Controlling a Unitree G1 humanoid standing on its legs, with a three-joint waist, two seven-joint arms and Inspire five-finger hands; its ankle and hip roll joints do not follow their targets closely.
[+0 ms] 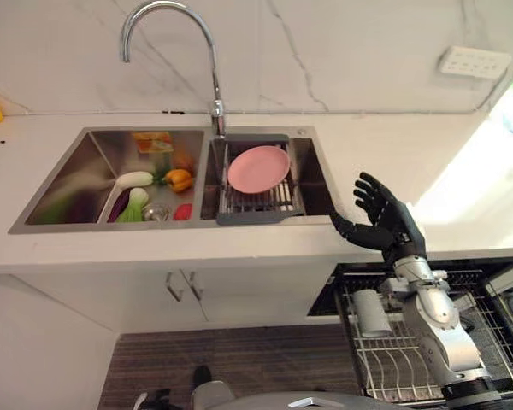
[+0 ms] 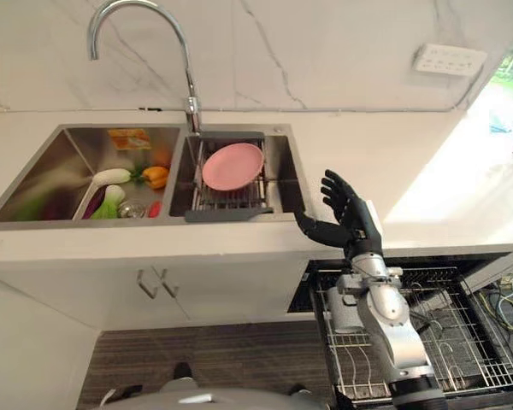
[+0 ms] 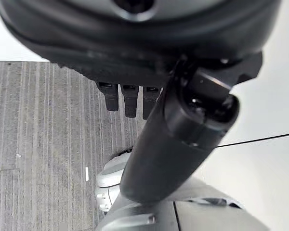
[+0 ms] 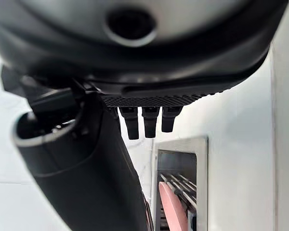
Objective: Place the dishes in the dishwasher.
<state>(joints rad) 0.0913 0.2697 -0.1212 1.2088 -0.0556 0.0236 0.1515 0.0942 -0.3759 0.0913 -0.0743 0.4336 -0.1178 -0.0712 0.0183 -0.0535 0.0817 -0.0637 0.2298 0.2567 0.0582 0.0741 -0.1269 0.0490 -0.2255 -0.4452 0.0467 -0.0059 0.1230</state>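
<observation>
A pink plate (image 1: 258, 168) leans in a dark wire rack (image 1: 256, 205) set in the right basin of the steel sink (image 1: 77, 175); its edge also appears past my right hand's fingers (image 4: 176, 214). My right hand (image 1: 392, 224) hovers open above the counter's front edge, a little right of the rack, fingers spread and empty. Below it the dishwasher's lower rack (image 1: 410, 359) is pulled out, with a grey cup (image 1: 372, 312) lying in it. My left hand (image 3: 130, 98) hangs over the floor with straight fingers, holding nothing.
The left basin holds vegetables: an orange pepper (image 1: 179, 179), a white and green one (image 1: 133, 192) and a purple one. A tall curved faucet (image 1: 212, 77) rises behind the sink. White cabinet doors (image 1: 179, 299) lie under the counter. A wall socket (image 1: 473, 61) is at far right.
</observation>
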